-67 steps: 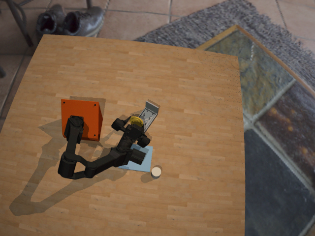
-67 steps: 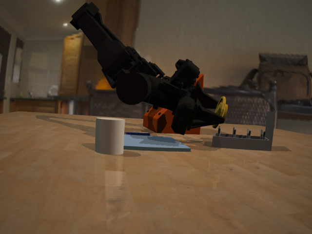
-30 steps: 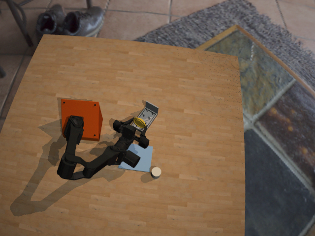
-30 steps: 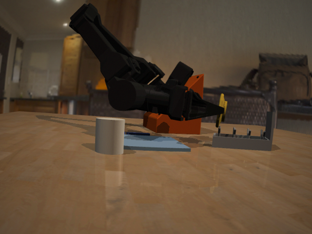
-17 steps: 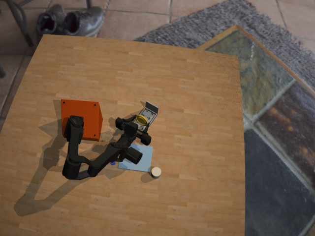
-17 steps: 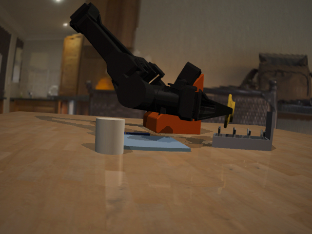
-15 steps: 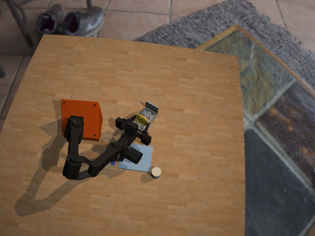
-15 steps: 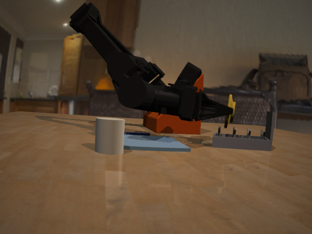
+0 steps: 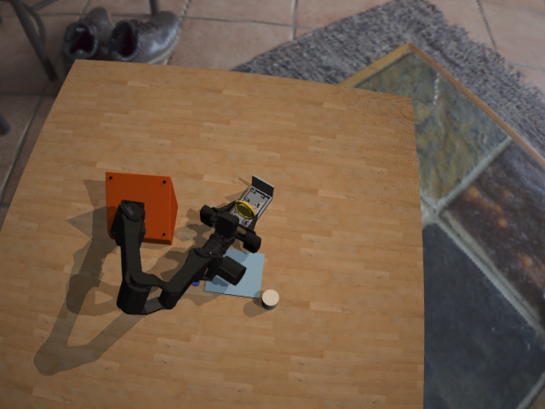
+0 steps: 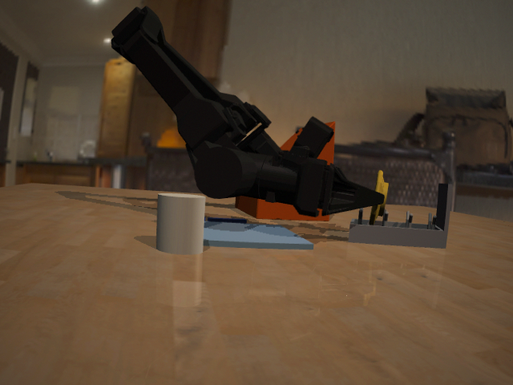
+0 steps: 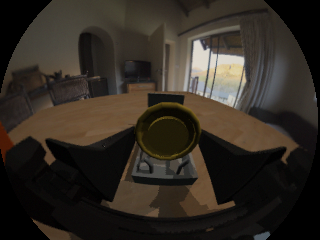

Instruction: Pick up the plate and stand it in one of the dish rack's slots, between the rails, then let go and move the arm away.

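My gripper (image 9: 243, 216) (image 10: 379, 197) (image 11: 167, 131) is shut on the yellow plate (image 9: 244, 208) (image 10: 381, 192) (image 11: 168, 131) and holds it upright by its rim. The plate stands over the near end of the grey dish rack (image 9: 263, 194) (image 10: 397, 236) (image 11: 150, 174), its lower edge down among the rack's first pegs. The rack's tall back wall (image 10: 443, 205) is at the far end. In the wrist view the plate faces me and hides most of the rack behind it.
An orange box (image 9: 140, 200) (image 10: 289, 208) stands under the arm's base. A light blue mat (image 9: 246, 273) (image 10: 256, 236) lies under the arm's forearm, with a small blue thing (image 10: 227, 220) beside it. A white cylinder (image 9: 269, 298) (image 10: 180, 222) stands at the mat's corner.
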Robot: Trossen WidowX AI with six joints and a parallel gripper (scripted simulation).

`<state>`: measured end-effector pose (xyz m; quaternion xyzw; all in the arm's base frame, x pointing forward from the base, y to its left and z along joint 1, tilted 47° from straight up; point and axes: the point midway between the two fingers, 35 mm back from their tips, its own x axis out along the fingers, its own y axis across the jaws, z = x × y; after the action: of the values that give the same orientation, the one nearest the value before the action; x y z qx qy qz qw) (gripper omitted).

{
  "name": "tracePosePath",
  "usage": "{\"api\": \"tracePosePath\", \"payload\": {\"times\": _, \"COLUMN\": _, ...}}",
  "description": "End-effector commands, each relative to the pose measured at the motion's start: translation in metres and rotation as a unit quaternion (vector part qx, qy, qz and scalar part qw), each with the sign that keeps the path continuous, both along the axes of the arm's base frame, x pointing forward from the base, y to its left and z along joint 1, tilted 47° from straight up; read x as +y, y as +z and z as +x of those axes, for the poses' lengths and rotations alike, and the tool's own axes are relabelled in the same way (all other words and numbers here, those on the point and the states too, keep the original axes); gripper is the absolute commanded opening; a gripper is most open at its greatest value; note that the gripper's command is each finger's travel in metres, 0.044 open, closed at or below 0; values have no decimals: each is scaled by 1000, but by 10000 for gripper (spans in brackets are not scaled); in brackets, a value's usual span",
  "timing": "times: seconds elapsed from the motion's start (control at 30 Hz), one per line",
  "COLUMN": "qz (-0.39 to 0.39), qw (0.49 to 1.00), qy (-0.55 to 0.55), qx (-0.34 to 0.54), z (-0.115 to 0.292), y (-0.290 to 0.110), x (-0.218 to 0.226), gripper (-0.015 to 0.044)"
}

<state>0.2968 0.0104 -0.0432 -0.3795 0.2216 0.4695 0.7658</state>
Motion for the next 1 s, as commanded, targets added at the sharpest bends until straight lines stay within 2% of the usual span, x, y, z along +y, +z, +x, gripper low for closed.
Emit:
{"api": "tracePosePath", "payload": {"times": 0.0, "qz": 0, "qw": 1000, "qy": -1, "qx": 0, "z": 0, "y": 1, "x": 0, "gripper": 0}}
{"api": "tracePosePath", "payload": {"times": 0.07, "qz": 0, "qw": 1000, "qy": -1, "qx": 0, "z": 0, "y": 1, "x": 0, "gripper": 0}}
{"api": "tracePosePath", "payload": {"times": 0.57, "qz": 0, "qw": 1000, "qy": 0, "qx": 0, "z": 0, "y": 0, "x": 0, "gripper": 394}}
{"api": "tracePosePath", "payload": {"times": 0.8, "qz": 0, "qw": 1000, "qy": 0, "qx": 0, "z": 0, "y": 2, "x": 1, "gripper": 400}}
{"api": "tracePosePath", "payload": {"times": 0.97, "qz": -2, "qw": 1000, "qy": 1, "qx": 7, "z": 5, "y": 41, "x": 42, "gripper": 400}}
